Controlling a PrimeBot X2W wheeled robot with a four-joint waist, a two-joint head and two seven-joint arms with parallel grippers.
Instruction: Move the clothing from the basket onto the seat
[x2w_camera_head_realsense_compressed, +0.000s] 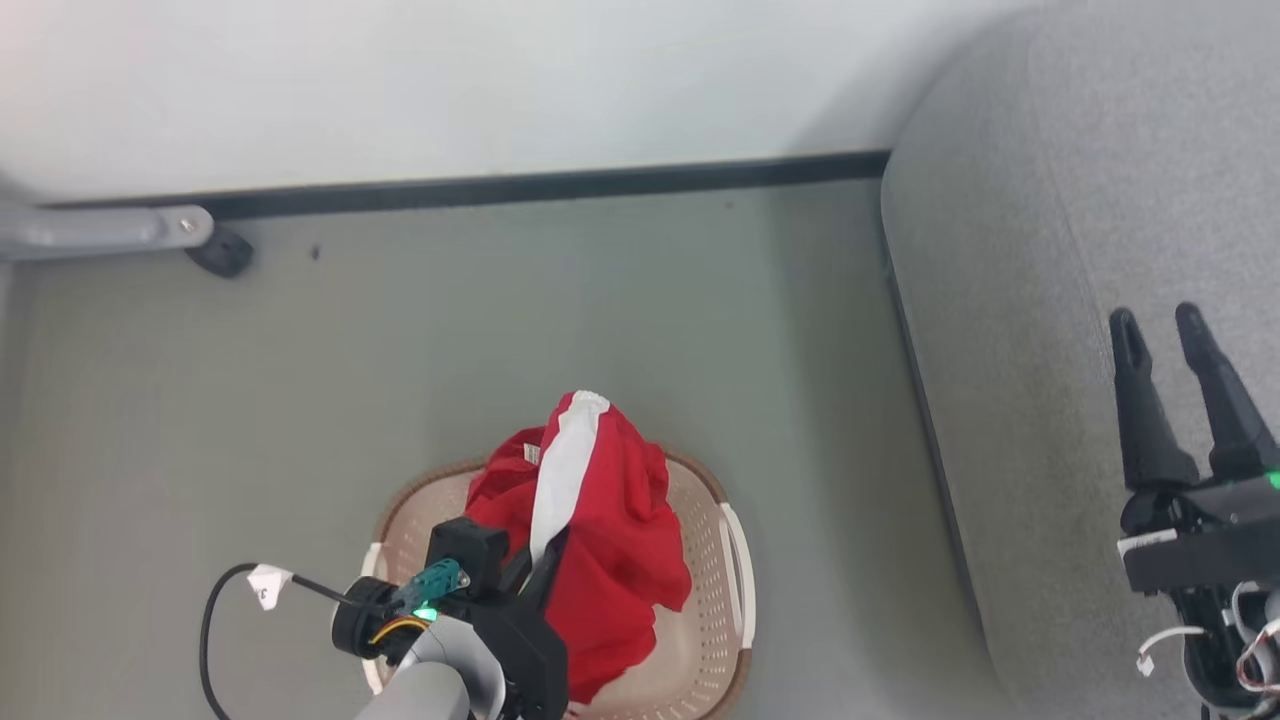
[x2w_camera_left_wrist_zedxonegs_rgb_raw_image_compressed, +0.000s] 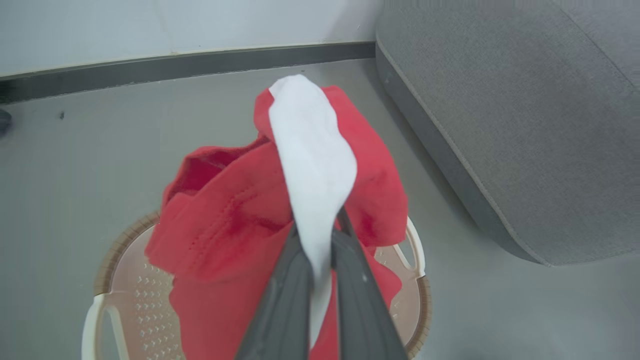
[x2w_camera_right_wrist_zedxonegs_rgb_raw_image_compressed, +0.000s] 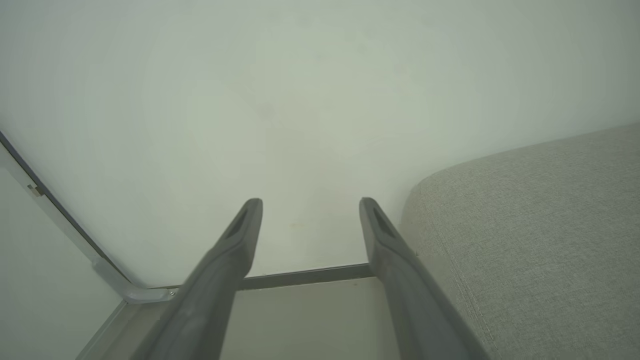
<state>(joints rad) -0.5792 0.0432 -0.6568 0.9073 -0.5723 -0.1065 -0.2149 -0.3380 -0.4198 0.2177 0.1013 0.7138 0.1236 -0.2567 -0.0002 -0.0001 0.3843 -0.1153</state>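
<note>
A red garment with a white strip is bunched up over the cream basket, which stands on the floor at the bottom middle. My left gripper is shut on the clothing. In the left wrist view the two fingers pinch the white strip, and red folds hang down over the basket's brown rim. The grey seat rises to the right of the basket. My right gripper is open and holds nothing above the seat; its fingers stand wide apart beside the seat's corner.
A pale wall with a dark baseboard runs behind. A grey metal leg with a black foot sits at the back left. A black cable with a white tag loops by my left wrist. Bare floor separates basket and seat.
</note>
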